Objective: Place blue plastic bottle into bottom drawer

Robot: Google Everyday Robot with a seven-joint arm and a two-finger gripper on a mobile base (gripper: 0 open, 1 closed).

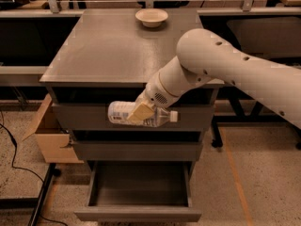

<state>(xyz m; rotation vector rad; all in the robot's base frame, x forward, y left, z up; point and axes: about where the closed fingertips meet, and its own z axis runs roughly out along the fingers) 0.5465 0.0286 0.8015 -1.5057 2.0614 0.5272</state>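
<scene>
My gripper (140, 111) is shut on the blue plastic bottle (123, 113), a clear bottle with a pale label and a white cap pointing right. It holds the bottle lying sideways in the air, in front of the top drawer's front. The white arm reaches in from the right. The bottom drawer (138, 214) is pulled open below, a shallow grey tray with nothing in it. The bottle hangs well above the drawer's opening.
A grey metal cabinet (117, 46) has two shut drawers above the open one. A cream bowl (151, 17) sits at the back of its top. An open cardboard box (49, 135) stands on the floor to the left, with a black cable near it.
</scene>
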